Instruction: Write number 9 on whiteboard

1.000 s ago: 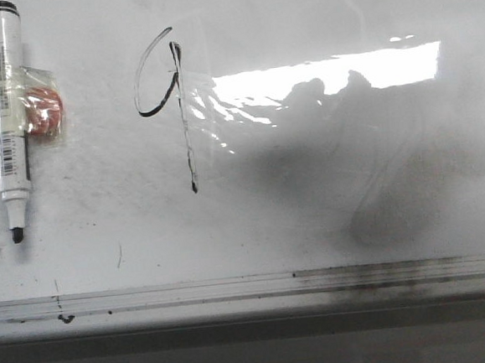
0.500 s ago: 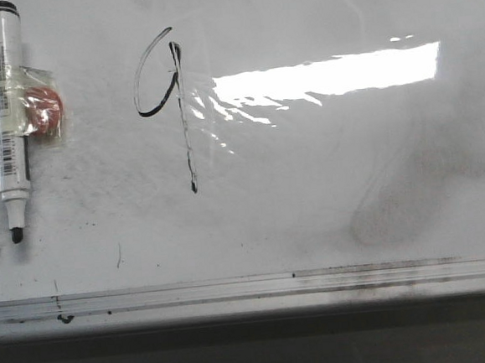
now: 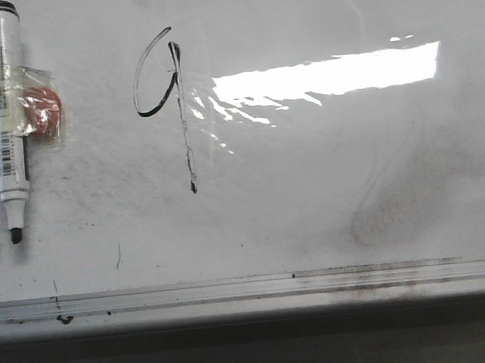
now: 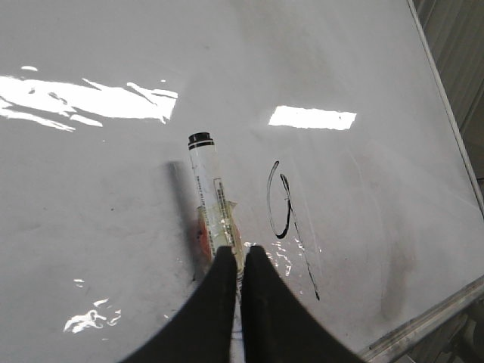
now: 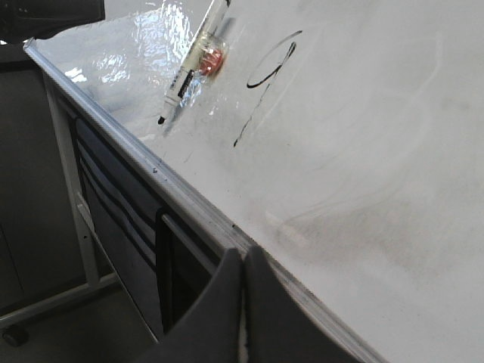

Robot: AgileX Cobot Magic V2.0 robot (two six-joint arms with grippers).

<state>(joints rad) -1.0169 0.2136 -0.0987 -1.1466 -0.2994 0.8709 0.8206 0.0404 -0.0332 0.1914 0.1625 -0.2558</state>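
Whiteboard (image 3: 328, 200): big, white and shiny, fills most of the front view.
Number 9 (image 3: 169, 103): thin black lines, upper left of the middle in the front view.
Marker (image 3: 8, 116): lies flat at the far left, tip pointing down, cap off.
Left gripper (image 4: 236, 261): fingers pressed together, nothing between them, well away from the marker.
Right gripper (image 5: 243, 261): fingers pressed together, holding nothing, over the board's metal edge (image 5: 189, 200).

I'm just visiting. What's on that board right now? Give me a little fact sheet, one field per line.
Board: whiteboard, glossy, smudged, with glare
Drawing: number 9, thin black lines, finished
Pen: marker, uncapped, lying on the board to the left of the 9
Taped to pen: small reddish piece
Left fingers: shut, well away from the marker, not holding it
Right fingers: shut, at the board's near edge
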